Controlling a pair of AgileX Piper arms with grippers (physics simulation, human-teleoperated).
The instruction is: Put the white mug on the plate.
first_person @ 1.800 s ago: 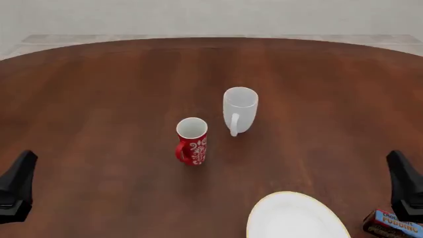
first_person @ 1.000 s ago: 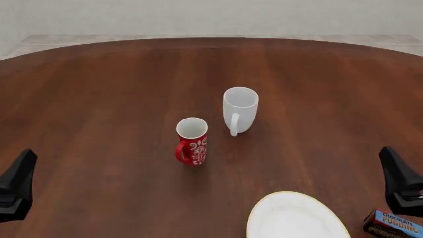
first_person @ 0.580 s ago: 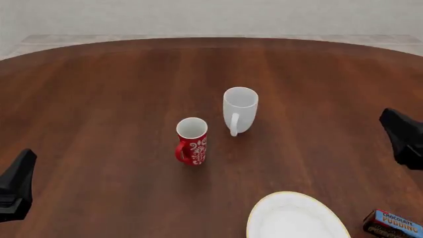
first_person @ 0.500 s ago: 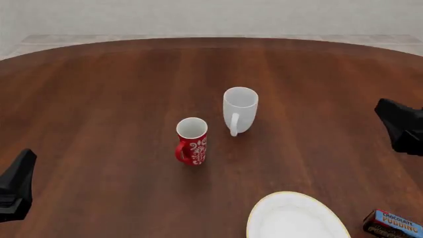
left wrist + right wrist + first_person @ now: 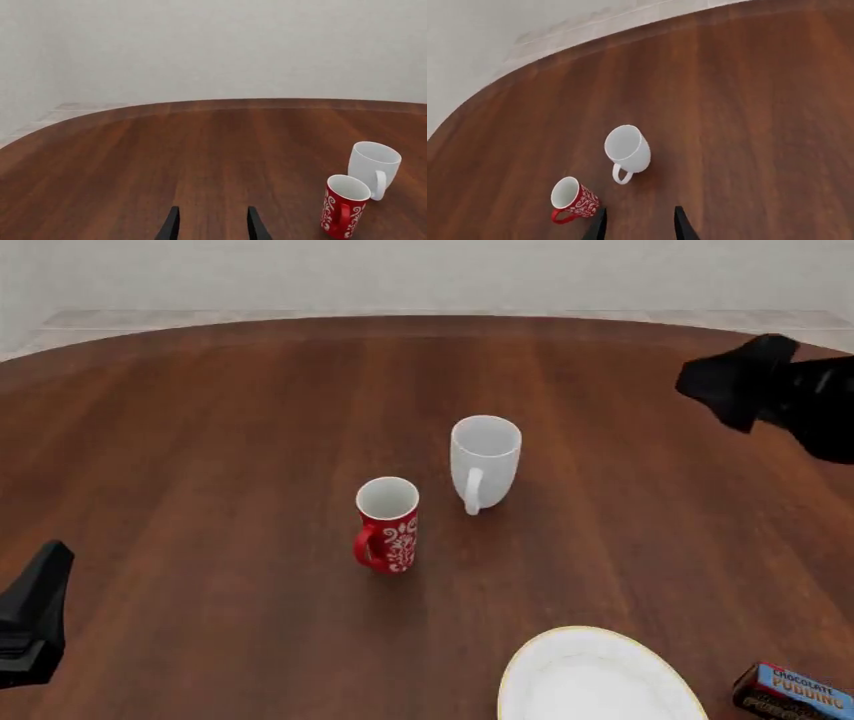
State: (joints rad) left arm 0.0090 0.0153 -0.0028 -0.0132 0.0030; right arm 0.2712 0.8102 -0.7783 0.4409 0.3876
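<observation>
We are at the approach step: the white mug (image 5: pixel 485 462) stands upright near the middle of the table (image 5: pixel 200 440), its loop handle turned toward our side, with the red mug (image 5: pixel 387 524) just beside it, nearer to us and to its left, the two apart. The plate (image 5: pixel 594 680) lies well apart from both, at the near edge toward the right, with a box of chocolate pudding (image 5: pixel 790 692) beside it. The right gripper (image 5: pixel 638 222) hangs high over the far right of the table, its fingers spread and holding nothing, and its wrist camera looks down on the white mug's open mouth. The left gripper (image 5: pixel 211 225) rests low at the near left, fingers likewise spread and empty. To do this step well, we judge that the right arm should descend on the side of the white mug away from the red one, so that neither finger knocks the red mug. We should close on the rim or on the body across from the handle. The glaze looks smooth, so we expect a firm, square grip to matter. We then lift clear before carrying it toward the plate.
</observation>
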